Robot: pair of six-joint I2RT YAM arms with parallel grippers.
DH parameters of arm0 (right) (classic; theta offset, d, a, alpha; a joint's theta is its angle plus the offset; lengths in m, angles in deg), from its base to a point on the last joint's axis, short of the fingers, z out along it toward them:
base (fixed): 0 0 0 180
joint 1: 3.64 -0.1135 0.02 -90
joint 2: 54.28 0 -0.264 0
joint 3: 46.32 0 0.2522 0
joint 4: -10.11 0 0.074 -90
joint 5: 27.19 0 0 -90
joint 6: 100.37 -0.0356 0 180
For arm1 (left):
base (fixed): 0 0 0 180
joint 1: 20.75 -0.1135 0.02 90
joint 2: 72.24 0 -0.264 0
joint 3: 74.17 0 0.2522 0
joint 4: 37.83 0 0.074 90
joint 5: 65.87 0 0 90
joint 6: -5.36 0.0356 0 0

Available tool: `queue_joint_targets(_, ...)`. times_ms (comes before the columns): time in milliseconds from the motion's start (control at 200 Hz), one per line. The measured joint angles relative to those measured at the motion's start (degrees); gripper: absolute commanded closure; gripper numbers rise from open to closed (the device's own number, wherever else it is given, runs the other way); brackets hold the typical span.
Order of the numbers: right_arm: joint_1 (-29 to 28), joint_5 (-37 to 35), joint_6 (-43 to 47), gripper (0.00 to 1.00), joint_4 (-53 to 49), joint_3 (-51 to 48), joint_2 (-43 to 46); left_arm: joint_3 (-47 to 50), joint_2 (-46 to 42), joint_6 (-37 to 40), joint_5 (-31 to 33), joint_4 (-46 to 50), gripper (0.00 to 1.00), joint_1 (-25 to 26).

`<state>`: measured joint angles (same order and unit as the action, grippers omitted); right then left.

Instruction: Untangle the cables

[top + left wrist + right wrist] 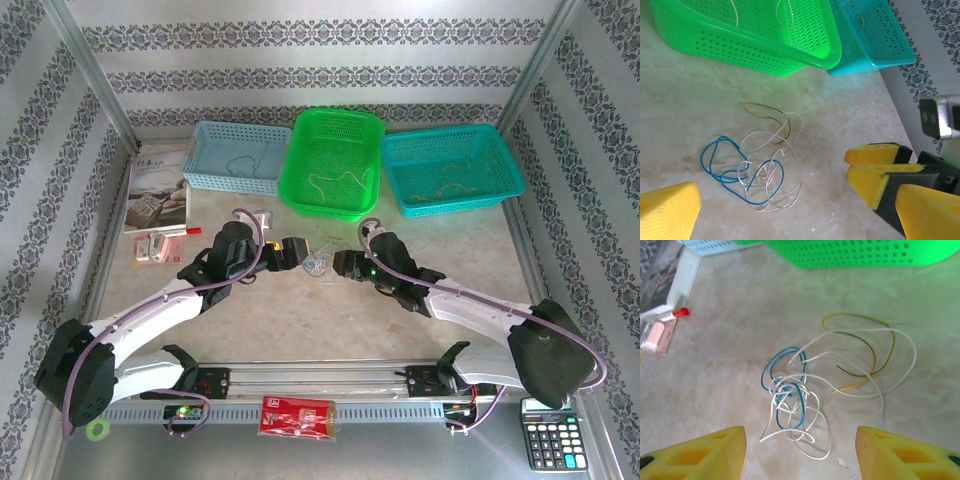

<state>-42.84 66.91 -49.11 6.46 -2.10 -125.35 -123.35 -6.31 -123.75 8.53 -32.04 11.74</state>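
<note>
**One clump, two empty grippers**

One clump of cables point(790, 400) lies on the table point(300, 320) at the centre of the top view, with blue, white and yellow-green strands looped together. Three baskets stand across the top: blue basket point(215, 181), green basket point(326, 200), teal basket point(452, 205). The left gripper point(797, 200) is spread to its widest and holds nothing. The right gripper point(800, 440) is roughly half open and also empty. Both sit just beside the clump without touching it.
</note>
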Motion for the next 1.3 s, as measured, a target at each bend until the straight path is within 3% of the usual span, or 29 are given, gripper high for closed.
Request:
queue_joint_targets(480,-9.4,-0.2,6.2,0.43,-1.9,0.9,-9.8,0.0,0.2,-0.9,-1.0,0.0,0.0,-1.1)
queue_joint_targets(994,-9.4,-2.3,8.8,0.43,-2.2,6.3,-17.5,0.0,0.2,-1.9,-2.1,-0.1,0.0,-1.9)
queue_joint_targets(1299,-9.4,-2.8,9.6,0.53,-2.2,7.8,-21.0,0.0,-0.2,-2.0,-2.1,-0.1,0.0,-1.9)
